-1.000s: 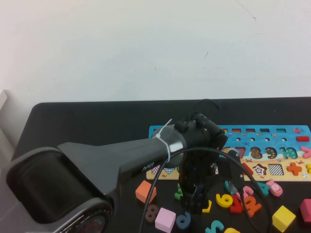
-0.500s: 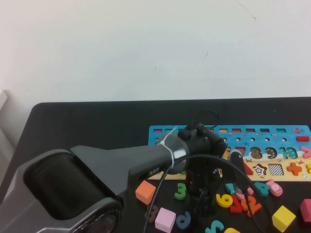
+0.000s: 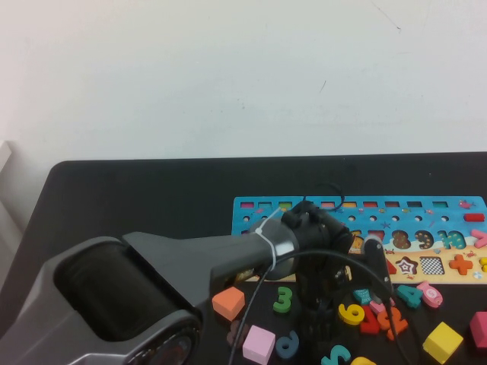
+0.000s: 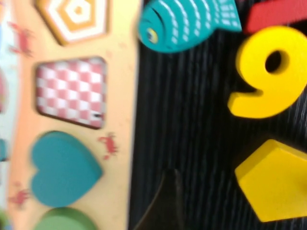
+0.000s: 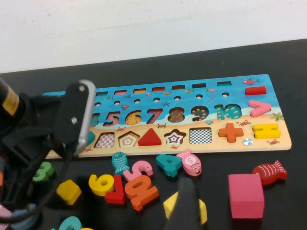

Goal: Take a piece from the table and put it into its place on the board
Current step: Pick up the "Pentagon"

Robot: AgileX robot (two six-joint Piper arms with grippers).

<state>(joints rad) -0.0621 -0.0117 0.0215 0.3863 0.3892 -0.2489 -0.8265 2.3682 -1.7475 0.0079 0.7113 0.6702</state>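
Yellow pentagon block (image 4: 273,179), small and flat, lay loose on the black surface (image 4: 192,124), near the sandy edge of the long blue-topped wooden puzzle board (image 4: 122,96) but not touching it. The yellow numeral (image 4: 268,72) lay just beside it.

- Change over the last second: the left arm slid to its right in the high view and uncovered the green number 3 (image 3: 283,298).
- The left hand (image 3: 316,333) hung low over the loose pieces in front of the board. In its wrist view the pentagon sat beside the dark tip, not in its grip. Whether this hand was apart or together could not be told.
- The right hand (image 5: 187,206) was held high over the surface, away from the pentagon. State: could not be told.
- The pentagon-shaped slot (image 5: 128,139) with the orange-and-white pattern was empty.

Judgement: the shift looked like lining up for the pick. The grasp was not yet made, so the placing was still to do.
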